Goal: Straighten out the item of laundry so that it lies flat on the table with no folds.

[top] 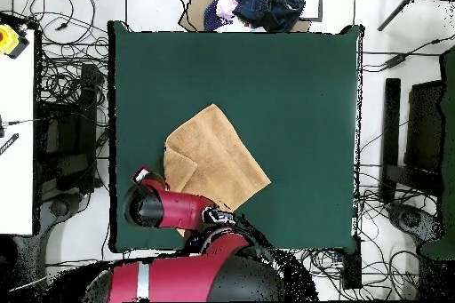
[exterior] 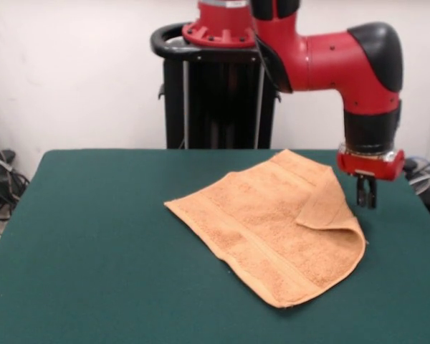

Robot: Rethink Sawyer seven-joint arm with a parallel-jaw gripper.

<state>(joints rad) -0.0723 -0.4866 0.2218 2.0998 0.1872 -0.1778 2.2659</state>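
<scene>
The orange-tan towel (exterior: 272, 222) lies on the green table (exterior: 93, 236), right of centre in the front view. Its right-hand corner (exterior: 330, 208) is folded over onto the cloth; the other parts lie mostly flat, and woven bands show near the ends. My gripper (exterior: 366, 201) hangs just right of that folded corner, close above the table, with its fingers together and nothing between them. In the overhead view the towel (top: 218, 153) lies at the table's (top: 293, 95) lower left, and my arm (top: 169, 208) covers its lower corner and hides the gripper.
The black pedestal (exterior: 218, 100) stands behind the table's far edge. In the overhead view, a pile of dark clothes on cardboard (top: 258, 3) lies beyond the table's top edge. Cables (top: 67, 95) run along the floor on both sides.
</scene>
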